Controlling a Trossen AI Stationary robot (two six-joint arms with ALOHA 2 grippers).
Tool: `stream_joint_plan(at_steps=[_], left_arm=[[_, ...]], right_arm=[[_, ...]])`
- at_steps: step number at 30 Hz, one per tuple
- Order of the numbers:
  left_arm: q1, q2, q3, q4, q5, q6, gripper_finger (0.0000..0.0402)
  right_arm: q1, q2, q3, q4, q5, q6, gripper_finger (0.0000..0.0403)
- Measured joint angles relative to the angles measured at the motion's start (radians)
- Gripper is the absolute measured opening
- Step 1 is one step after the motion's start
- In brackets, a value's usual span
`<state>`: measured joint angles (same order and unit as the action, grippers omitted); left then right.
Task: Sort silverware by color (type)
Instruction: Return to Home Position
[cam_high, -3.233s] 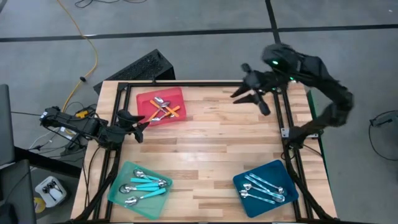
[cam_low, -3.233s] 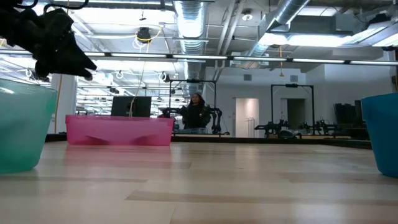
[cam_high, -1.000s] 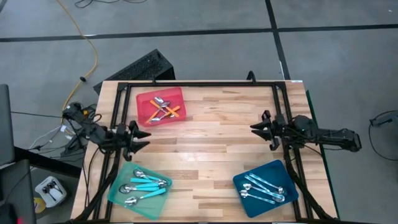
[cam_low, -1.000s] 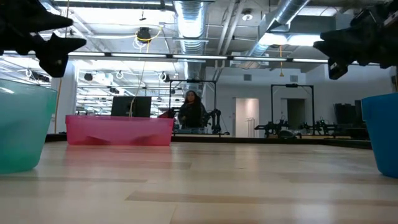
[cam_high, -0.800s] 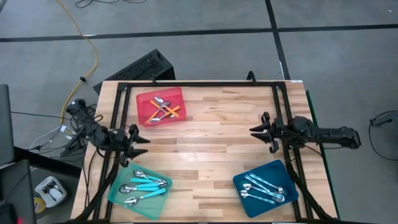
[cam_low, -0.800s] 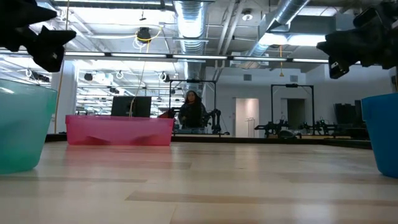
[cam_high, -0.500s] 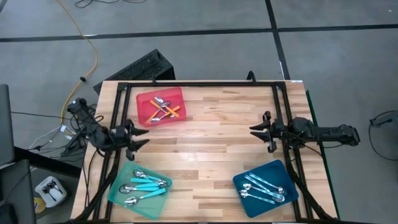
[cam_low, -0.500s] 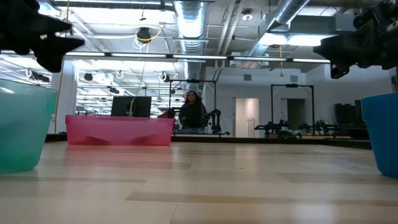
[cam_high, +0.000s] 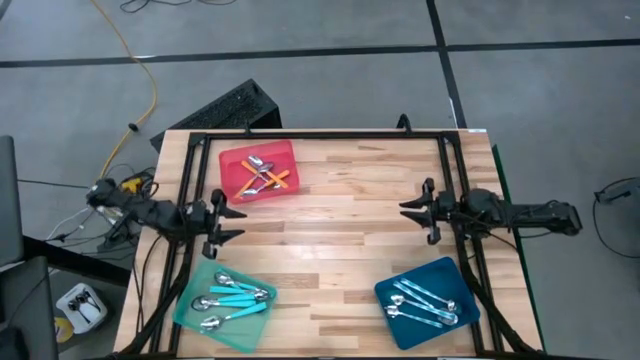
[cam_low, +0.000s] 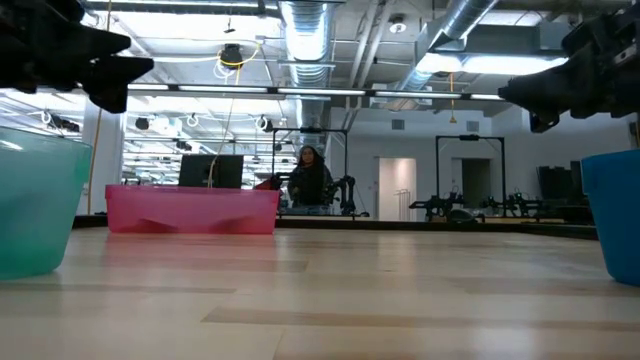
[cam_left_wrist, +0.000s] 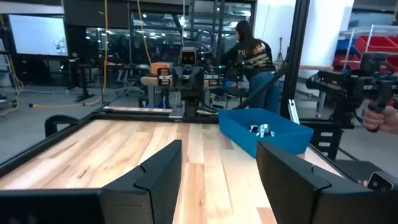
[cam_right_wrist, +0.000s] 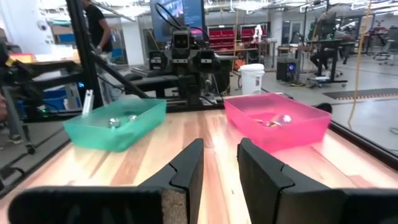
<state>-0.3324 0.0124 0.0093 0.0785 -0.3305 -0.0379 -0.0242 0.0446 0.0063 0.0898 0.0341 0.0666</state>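
Note:
The silverware lies in three trays. Orange-handled spoons (cam_high: 266, 178) are in the red tray (cam_high: 232, 160) at the far left. Turquoise-handled spoons (cam_high: 236, 294) are in the mint-green tray (cam_high: 190, 312) at the near left. Pale blue spoons (cam_high: 424, 303) are in the dark-blue tray (cam_high: 392, 285) at the near right. My left gripper (cam_high: 232, 224) hovers level at the table's left edge, open and empty (cam_left_wrist: 217, 180). My right gripper (cam_high: 411, 218) hovers level at the right edge, pointing across the table. Its fingers stand a little apart with nothing between them (cam_right_wrist: 221, 165).
A black frame (cam_high: 320, 134) runs along the table's far edge and both sides. The wooden top (cam_high: 330, 250) between the trays is bare. In the room behind the table a person (cam_low: 308, 180) stands, and a hand (cam_left_wrist: 377, 118) shows beyond the right arm.
My left arm has swung about at the table's left edge. Its gripper has rolled and now points straight across the table, staying open and empty. My right gripper has come down to the table's right edge. The spoons and trays have not moved.

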Motion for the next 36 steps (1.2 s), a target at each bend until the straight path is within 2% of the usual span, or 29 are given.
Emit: stream_joint_plan(at_steps=[4,7,10,13,22,36], left_arm=[[0.151,0.000,0.000,-0.025,0.173,-0.019,0.0190],[0.245,0.000,-0.001,-0.042,0.266,-0.021,0.0190],[0.322,0.000,-0.001,-0.046,0.294,-0.011,0.0190],[0.373,0.001,-0.002,-0.051,0.322,-0.012,0.0190],[0.385,0.005,-0.002,-0.051,0.318,0.018,0.0190],[0.385,0.005,-0.003,-0.050,0.317,-0.041,0.0190]], right_arm=[[-0.017,0.020,0.000,-0.002,-0.001,0.000,0.0122],[-0.023,0.027,0.000,-0.004,-0.005,-0.025,0.0122],[-0.023,0.027,-0.001,-0.031,-0.022,-0.067,0.0122],[-0.023,0.027,-0.001,-0.035,-0.083,-0.113,0.0122],[-0.013,0.027,-0.001,-0.058,-0.088,-0.136,0.0122],[-0.012,0.027,-0.001,-0.059,-0.082,-0.154,0.0122]])
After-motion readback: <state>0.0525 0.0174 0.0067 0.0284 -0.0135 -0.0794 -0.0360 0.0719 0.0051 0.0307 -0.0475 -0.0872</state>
